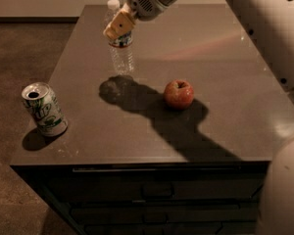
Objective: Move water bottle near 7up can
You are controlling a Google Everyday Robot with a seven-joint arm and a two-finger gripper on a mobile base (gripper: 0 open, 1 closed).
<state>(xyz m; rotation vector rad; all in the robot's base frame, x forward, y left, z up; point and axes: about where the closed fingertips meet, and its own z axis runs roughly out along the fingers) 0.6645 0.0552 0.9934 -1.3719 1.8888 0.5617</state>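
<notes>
Gripper [119, 27]: clamped on water bottle [123, 58] at its label, over table [225, 58] rear-left. 7up can [44, 109]: front-left corner, well apart. Apple [179, 93]: mid-table (right of both, not between them).

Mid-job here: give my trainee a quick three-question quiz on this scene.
1. True or false: the tool is clamped on the water bottle toward the far end of the table.
2. Which stands nearest the table's front edge: A water bottle, B 7up can, C tool?
3. Fill in: the red fruit on the table is an ___.
Key: 1 true; 2 B; 3 apple.
</notes>
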